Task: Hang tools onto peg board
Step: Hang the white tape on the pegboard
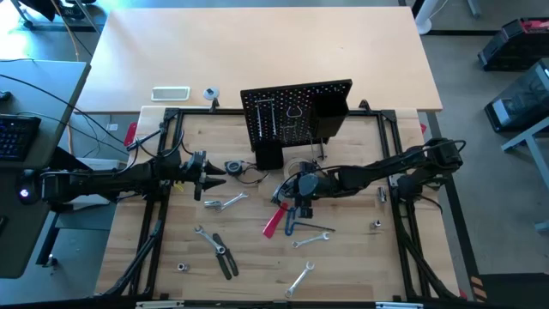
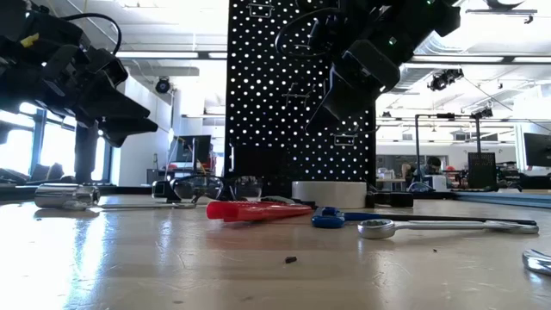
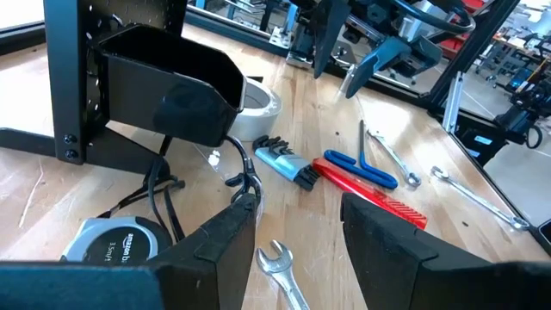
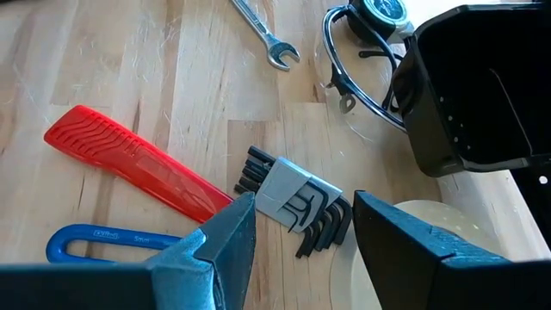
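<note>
Seen from above, the black peg board (image 1: 296, 112) is standing upright at the centre of the frame, with a black box bin (image 3: 164, 86) fixed low on it. The right gripper (image 1: 300, 206) is being held just below the board, its fingers spread and grasping nothing; in its wrist view a set of hex keys (image 4: 297, 207) in a grey holder is lying on the wood between the fingers (image 4: 219, 245). A red-handled cutter (image 4: 133, 164) and a blue-handled tool (image 4: 103, 243) are resting at centre left of that view, beside a pale tape roll (image 3: 254, 108). The left gripper (image 1: 214, 178) is being held left of centre in the overhead frame, released and empty, near a tape measure (image 3: 112, 245) and a silver wrench (image 1: 225, 202). More wrenches and black-handled pliers (image 1: 225, 257) are scattered across the lower half of the table (image 1: 360, 266).
</note>
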Controlling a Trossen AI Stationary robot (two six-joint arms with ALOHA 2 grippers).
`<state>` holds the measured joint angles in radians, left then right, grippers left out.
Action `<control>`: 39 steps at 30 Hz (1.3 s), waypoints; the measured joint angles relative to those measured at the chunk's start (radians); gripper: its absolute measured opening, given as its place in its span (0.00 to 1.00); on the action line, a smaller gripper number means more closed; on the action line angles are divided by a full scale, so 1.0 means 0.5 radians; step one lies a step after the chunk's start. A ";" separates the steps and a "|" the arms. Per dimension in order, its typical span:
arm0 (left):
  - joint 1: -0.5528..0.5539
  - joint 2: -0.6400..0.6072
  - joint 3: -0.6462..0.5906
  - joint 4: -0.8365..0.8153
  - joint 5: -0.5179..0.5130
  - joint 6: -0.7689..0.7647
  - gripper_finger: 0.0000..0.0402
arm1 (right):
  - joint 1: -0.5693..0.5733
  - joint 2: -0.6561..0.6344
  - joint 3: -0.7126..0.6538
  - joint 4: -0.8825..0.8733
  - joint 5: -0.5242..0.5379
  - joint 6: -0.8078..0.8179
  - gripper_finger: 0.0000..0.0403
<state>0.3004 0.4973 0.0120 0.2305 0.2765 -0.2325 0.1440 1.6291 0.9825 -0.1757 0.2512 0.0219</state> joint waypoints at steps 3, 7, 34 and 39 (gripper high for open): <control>0.000 0.000 0.000 -0.001 0.001 0.000 0.41 | 0.000 0.000 0.000 -0.001 0.000 0.000 0.47; -0.001 0.000 0.000 -0.001 0.001 0.000 0.41 | 0.000 0.000 0.000 -0.001 0.000 -0.002 0.47; -0.001 0.000 0.000 0.001 0.000 0.000 0.41 | -0.249 0.320 -0.008 -0.210 -0.047 0.114 0.47; 0.000 -0.001 0.000 0.002 0.001 0.000 0.41 | -0.253 0.394 -0.004 -0.185 -0.024 0.141 0.47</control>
<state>0.3004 0.4969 0.0120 0.2313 0.2768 -0.2325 0.0174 1.8260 0.9806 -0.2683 0.2394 0.0926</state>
